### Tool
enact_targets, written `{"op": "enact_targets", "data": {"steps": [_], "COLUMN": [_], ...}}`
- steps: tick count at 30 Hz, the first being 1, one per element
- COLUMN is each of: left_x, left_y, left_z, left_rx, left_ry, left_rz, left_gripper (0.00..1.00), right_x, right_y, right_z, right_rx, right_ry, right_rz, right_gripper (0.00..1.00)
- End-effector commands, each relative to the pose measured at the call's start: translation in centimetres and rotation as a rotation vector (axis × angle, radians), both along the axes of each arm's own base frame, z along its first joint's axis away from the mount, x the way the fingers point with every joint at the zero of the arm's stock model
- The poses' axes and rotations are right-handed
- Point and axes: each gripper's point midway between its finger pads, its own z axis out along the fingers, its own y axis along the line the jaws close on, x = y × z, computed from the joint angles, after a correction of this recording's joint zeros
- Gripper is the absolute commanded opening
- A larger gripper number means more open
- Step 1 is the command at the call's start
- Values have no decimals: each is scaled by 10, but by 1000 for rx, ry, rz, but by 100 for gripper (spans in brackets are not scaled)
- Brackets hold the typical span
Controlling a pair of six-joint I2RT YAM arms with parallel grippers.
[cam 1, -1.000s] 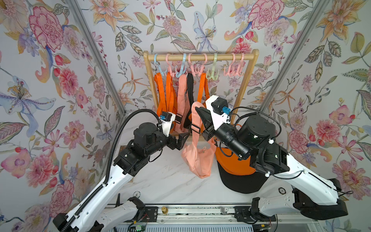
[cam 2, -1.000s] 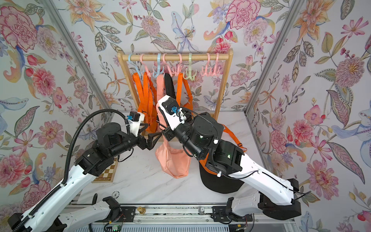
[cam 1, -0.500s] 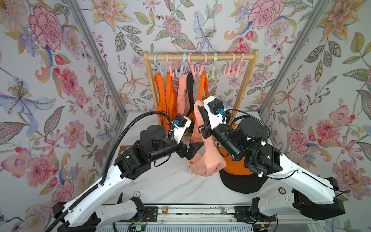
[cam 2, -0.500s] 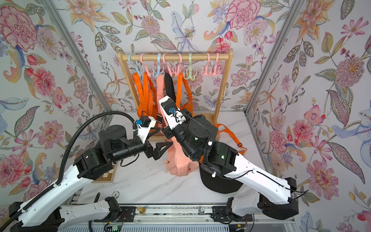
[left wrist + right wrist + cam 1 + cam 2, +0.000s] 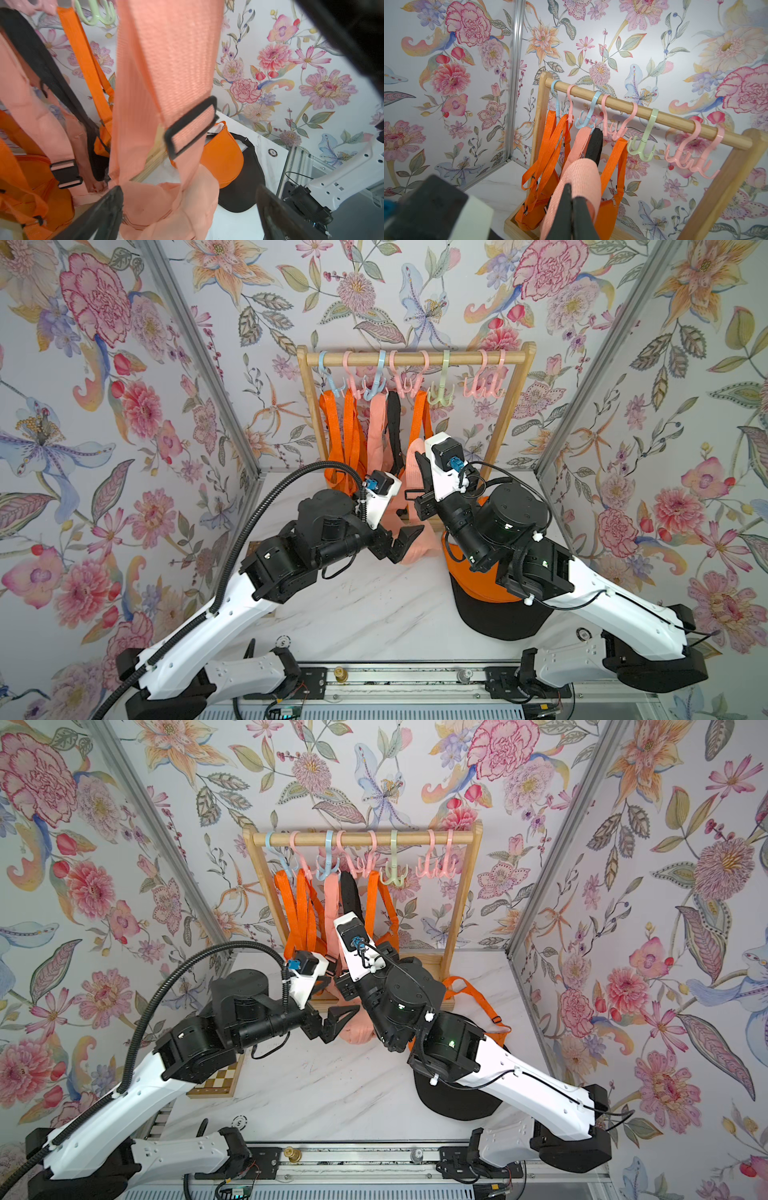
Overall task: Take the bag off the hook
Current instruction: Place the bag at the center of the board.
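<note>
The peach bag [image 5: 420, 545] is off the rack's hooks [image 5: 439, 393]. Its wide strap [image 5: 581, 170] loops over my right gripper [image 5: 573, 193], which is shut on it in front of the wooden rack [image 5: 415, 359]. The bag's body [image 5: 162, 207] sags crumpled low by the rack's base. My left gripper [image 5: 188, 189] is open, one finger on each side of that body; in both top views it [image 5: 338, 1025] sits against the peach cloth. The strap's black buckle [image 5: 191, 126] hangs just above.
Orange bags [image 5: 537, 207], a second peach strap [image 5: 582, 137] and a black strap [image 5: 595, 143] still hang on the rack. An orange bag [image 5: 478, 593] lies on a black one [image 5: 498, 622] under my right arm. A chessboard [image 5: 216, 1081] lies at the left. Floral walls close three sides.
My left arm has swung right and brought its open fingers around the peach bag's body. The right gripper has edged toward the rack, and the bag has moved back toward it and bunched up.
</note>
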Motion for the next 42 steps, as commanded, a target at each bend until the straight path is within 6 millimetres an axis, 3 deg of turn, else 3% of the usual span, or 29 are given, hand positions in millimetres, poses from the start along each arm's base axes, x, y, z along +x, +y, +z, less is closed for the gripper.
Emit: {"op": "enact_targets", "data": {"steps": [1,4,9,10,12,14,18,22,28,33,37,42], "left_x": [-2,11,48,53,59,61,60,53,58,77,99,110], "left_y": [-12,-8,16,18,19,15,7,-3,-17,-28,-6,42], "left_z": [7,8,4,3,2,0,-5,-12,-53,-78,-112,-192], "left_rx": [2,39,164,183,203,206,191,101,55,-13,-47,-87], "left_ry": [-27,-58,-114,-120,-127,-126,-105,-50,85,157,238,374], "left_rz": [-42,21,252,275,299,291,254,198,202,208,276,370], "left_gripper": [100,100,97,88,55,31,11,8,7,5,4,4], "right_x": [-1,-6,-16,-18,-20,-23,-26,-24,-11,19,56,78], "right_y": [-4,-1,-11,-13,-20,-30,-45,-64,-82,-84,-78,-68], "right_z": [18,21,27,27,26,26,22,8,-17,-42,-91,-156], "right_rx": [88,118,182,193,214,236,262,247,202,193,187,174], "right_ry": [-9,-4,9,11,15,17,28,47,71,125,279,454], "right_rz": [-13,28,85,94,102,101,88,22,-77,-93,-71,-46], "right_gripper": [0,0,0,0,0,0,0,0,0,0,0,1]}}
